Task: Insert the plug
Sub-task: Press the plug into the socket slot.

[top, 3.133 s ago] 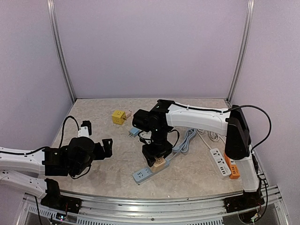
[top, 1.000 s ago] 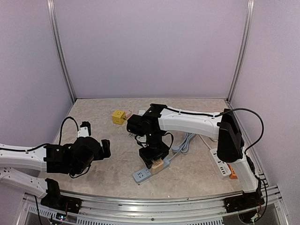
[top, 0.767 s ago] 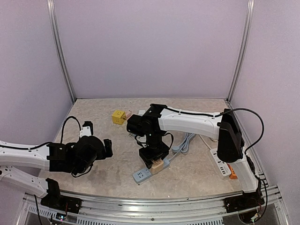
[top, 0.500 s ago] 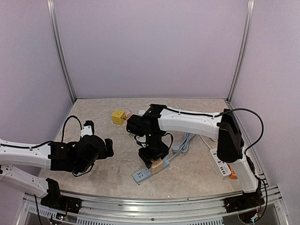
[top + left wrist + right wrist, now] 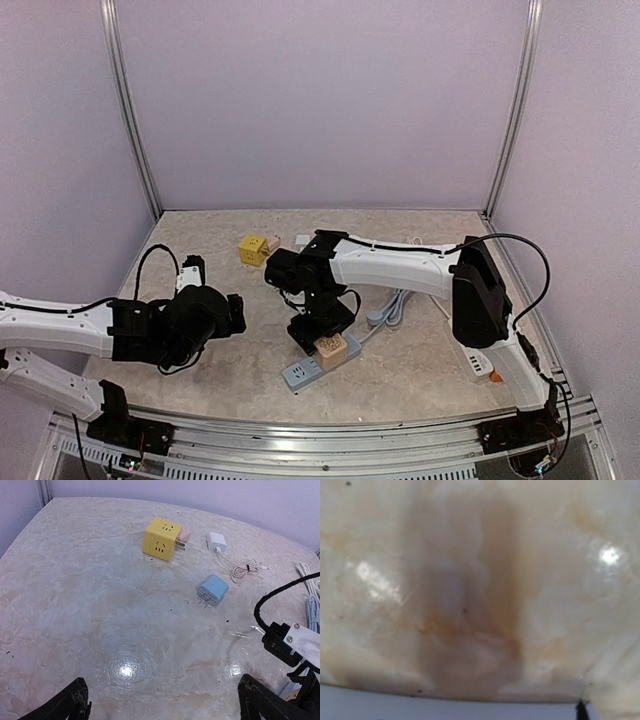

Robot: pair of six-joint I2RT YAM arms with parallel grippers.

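Right gripper (image 5: 320, 333) first, from the top view: down low at the beige plug (image 5: 331, 347), touching it or just above, hard to say which. Plug upright on the grey-blue power strip (image 5: 303, 372), toward its right end, mid-table. Cannot tell from here whether clamped on the plug or spread off it; too much overlap of black fingers and plug body. Judging by the level, upright look, probably seated or nearly so, though no view of the pins. To finish well: press straight down along the pin axis with no sideways drag. Then spread wide enough to clear both flanks and lift vertically, to avoid tipping the plug or pulling it back up.

From the left wrist view: left gripper (image 5: 167, 704) spread wide, nothing between the jaws, hovering over bare marble table (image 5: 75, 605). Ahead: yellow cube socket (image 5: 161, 540) with a pink plug (image 5: 185, 534) behind it, white charger (image 5: 216, 541) just beside, blue adapter (image 5: 212, 590) nearer. Worth lowering onto the strip's free end to pin it during any further push.

From the right wrist view: only blurred marble close up and a pale band along the bottom. No plug visible, so no help on the grip.
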